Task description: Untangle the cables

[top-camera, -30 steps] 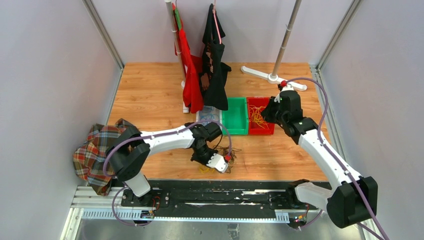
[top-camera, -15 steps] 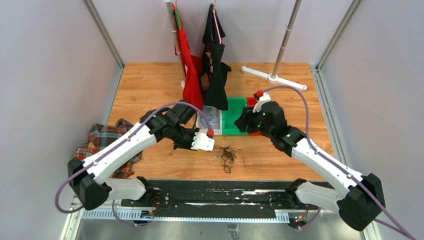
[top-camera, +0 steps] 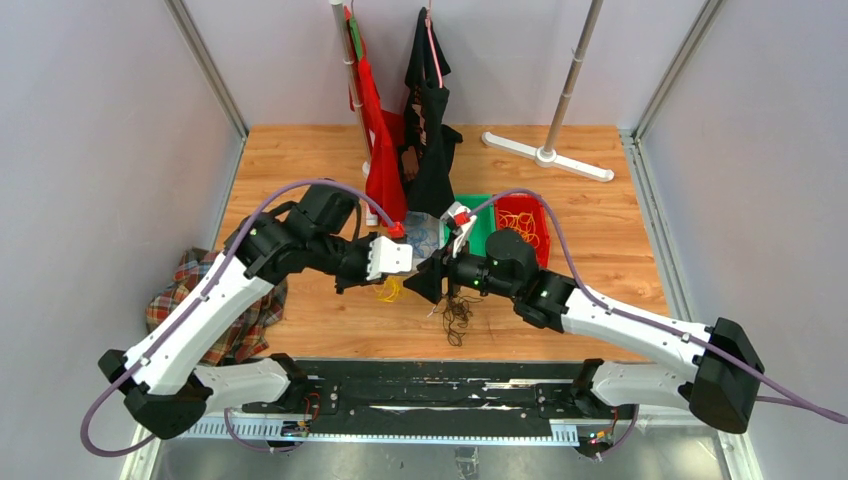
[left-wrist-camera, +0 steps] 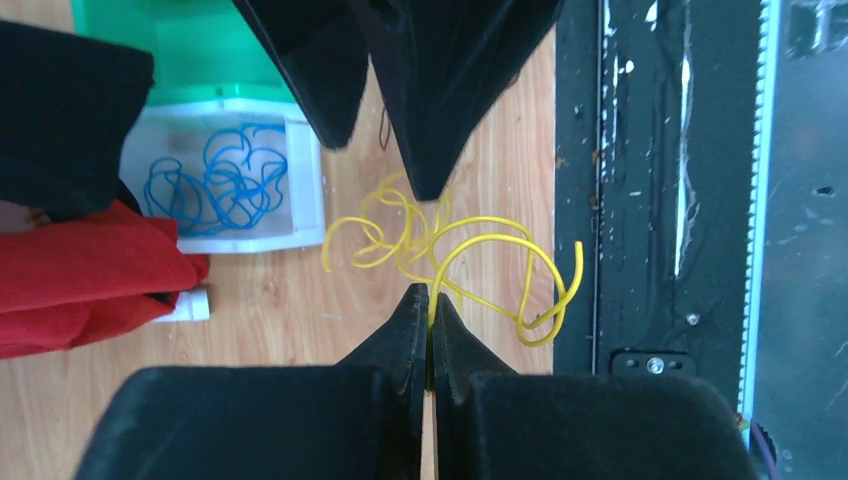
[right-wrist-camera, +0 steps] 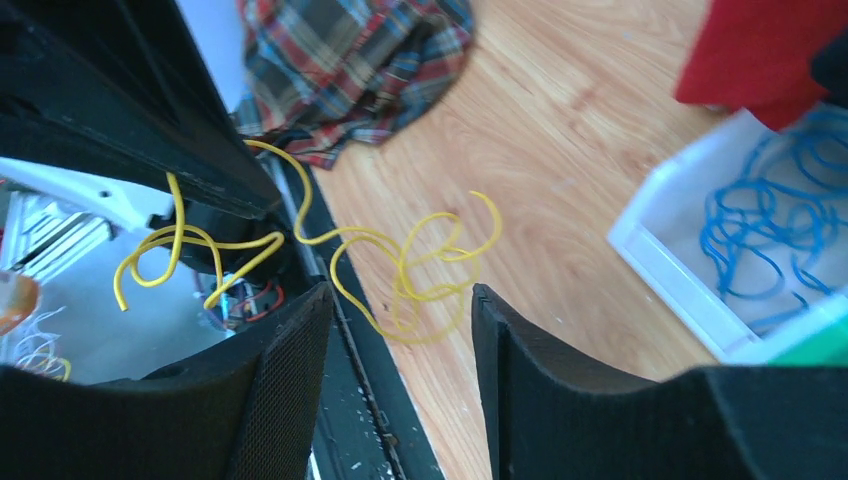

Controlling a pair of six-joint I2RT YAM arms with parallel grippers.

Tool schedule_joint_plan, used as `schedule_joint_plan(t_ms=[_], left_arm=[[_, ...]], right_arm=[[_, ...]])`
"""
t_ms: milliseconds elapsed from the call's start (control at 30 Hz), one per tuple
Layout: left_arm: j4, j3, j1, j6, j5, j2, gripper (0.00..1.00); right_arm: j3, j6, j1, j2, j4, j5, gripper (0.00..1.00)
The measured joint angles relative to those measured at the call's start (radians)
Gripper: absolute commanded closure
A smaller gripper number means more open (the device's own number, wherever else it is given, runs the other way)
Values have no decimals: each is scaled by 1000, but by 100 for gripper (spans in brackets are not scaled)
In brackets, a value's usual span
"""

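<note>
The yellow cable (left-wrist-camera: 455, 250) hangs in loose, crossing loops, one strand running straight into the tips of the left fingers (left-wrist-camera: 430, 303), which are pressed together on it with no gap between them. Whether its lowest loops touch the wood cannot be told. The right fingers (right-wrist-camera: 402, 295) face the left ones from the other side and stand wide apart, with the yellow loops just beyond their tips and nothing held between them. All this happens above the middle of the wooden desk (top-camera: 300, 170), towards its near edge, close to the black rail (top-camera: 430, 385) that carries the arm bases. A dark cable (top-camera: 457, 312) lies in a small tangle on the desk just on the near side of the two sets of fingers, apart from the yellow one. Behind them a blue cable (left-wrist-camera: 225, 180) lies coiled inside a white tray (left-wrist-camera: 305, 190), and next to that tray stand a green bin (top-camera: 485, 210) and a red bin (top-camera: 528, 212), the red one holding more thin yellow wire. Further back a red garment (top-camera: 378, 130) and a black garment (top-camera: 430, 120) hang from a rack, and a plaid cloth (right-wrist-camera: 370, 60) lies bunched at the desk's left edge.
</note>
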Motion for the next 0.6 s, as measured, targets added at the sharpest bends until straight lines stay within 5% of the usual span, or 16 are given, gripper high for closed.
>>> schedule_joint_plan(t_ms=[600], left_arm=[[-14, 172, 2, -54, 191, -4, 100]], right_arm=[[0, 48, 49, 112, 263, -207, 44]])
